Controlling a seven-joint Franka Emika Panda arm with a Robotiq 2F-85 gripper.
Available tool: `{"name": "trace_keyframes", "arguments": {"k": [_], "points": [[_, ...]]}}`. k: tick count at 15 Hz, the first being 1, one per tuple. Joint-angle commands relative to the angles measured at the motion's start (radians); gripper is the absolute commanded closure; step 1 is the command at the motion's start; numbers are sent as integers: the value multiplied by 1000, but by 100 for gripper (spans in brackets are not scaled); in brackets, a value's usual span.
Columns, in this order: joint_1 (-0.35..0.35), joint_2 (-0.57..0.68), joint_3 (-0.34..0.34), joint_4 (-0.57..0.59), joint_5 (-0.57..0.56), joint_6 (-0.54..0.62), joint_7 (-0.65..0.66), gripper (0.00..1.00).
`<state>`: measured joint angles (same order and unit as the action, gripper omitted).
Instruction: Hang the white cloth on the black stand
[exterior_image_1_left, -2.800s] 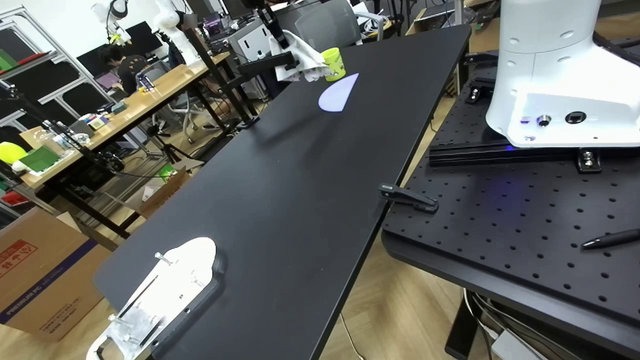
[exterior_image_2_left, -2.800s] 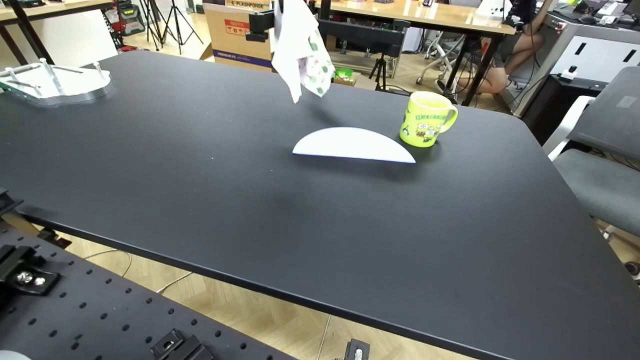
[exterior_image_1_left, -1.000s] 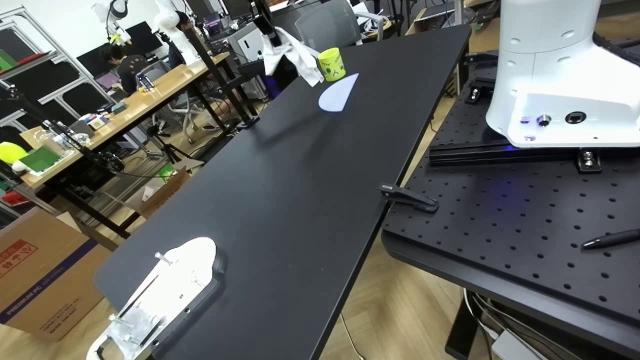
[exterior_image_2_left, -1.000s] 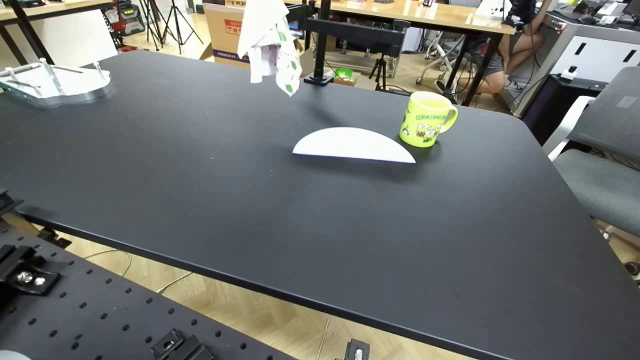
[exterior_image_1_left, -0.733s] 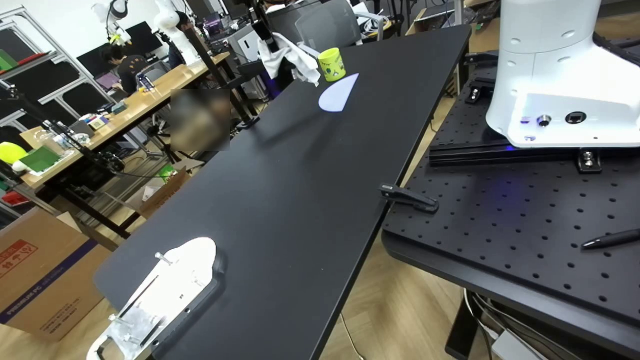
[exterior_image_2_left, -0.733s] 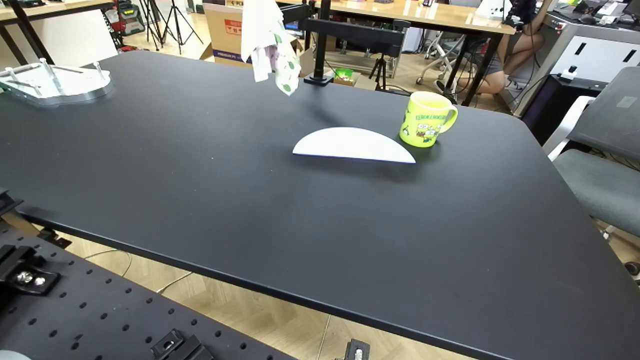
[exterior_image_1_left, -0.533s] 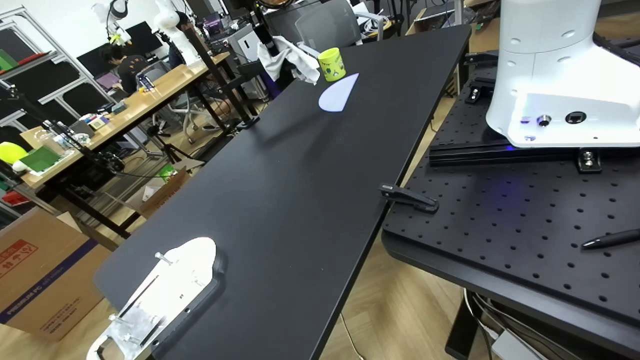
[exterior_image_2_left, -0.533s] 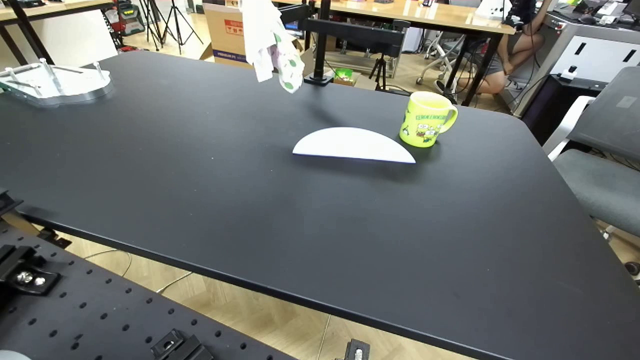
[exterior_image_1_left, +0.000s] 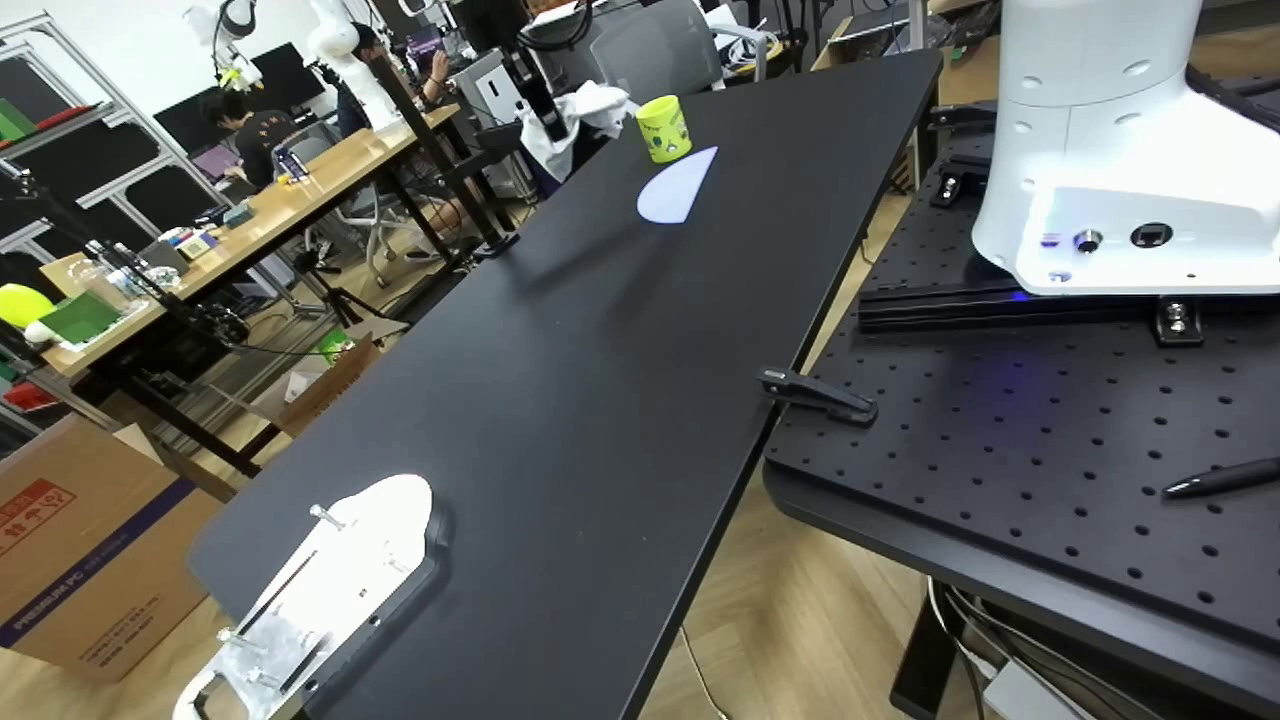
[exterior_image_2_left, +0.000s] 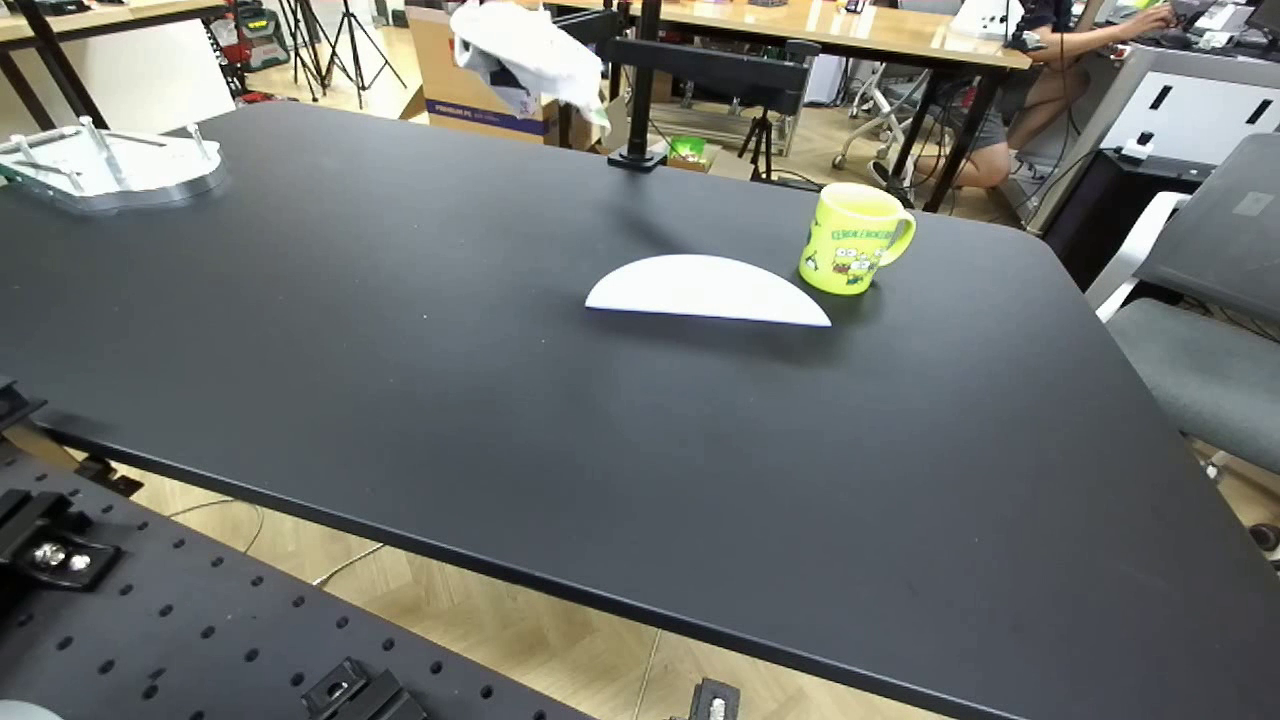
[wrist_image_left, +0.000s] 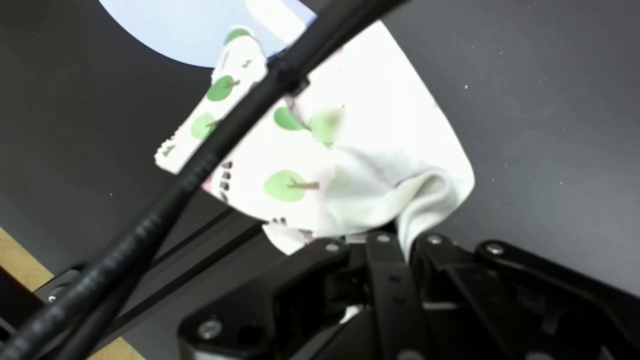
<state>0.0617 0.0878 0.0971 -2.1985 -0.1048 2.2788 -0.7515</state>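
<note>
In an exterior view you get "PREMIUM PC" on the blue band of the cardboard box; the red label above it has white print too small to make out. Your yellow-green mug starts "KEROKERO" in green, rest unclear.

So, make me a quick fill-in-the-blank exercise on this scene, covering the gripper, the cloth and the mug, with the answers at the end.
Of the gripper and the black stand, the one pinching the white cloth is the ____.
In the wrist view, the treetops printed on that cloth are coloured ____.
In an exterior view, the mug appears on the ____-hand side of the white half-circle.

Missing words: gripper; green; right.
</note>
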Motion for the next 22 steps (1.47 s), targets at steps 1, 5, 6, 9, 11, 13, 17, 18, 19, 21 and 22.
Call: {"name": "trace_keyframes", "arguments": {"k": [1, 5, 6, 9, 11, 13, 17, 18, 19, 21, 22], "points": [[-1, 38, 6, 27, 24, -20, -37, 99], [-6, 22, 8, 22, 26, -9, -46, 99], [-7, 15, 7, 21, 26, -6, -48, 99], [-9, -15, 3, 17, 30, 3, -45, 99], [-10, -41, -1, 11, 30, 13, -43, 99], [-11, -69, -6, 4, 33, 23, -41, 99], [-14, -96, -22, 6, 37, 29, -35, 99], [-15, -98, -28, 8, 38, 30, -35, 99], [-16, -97, -32, 10, 40, 29, -34, 99], [-19, -95, -41, 12, 41, 30, -34, 99], [-21, -93, -44, 14, 42, 27, -35, 99]]}}
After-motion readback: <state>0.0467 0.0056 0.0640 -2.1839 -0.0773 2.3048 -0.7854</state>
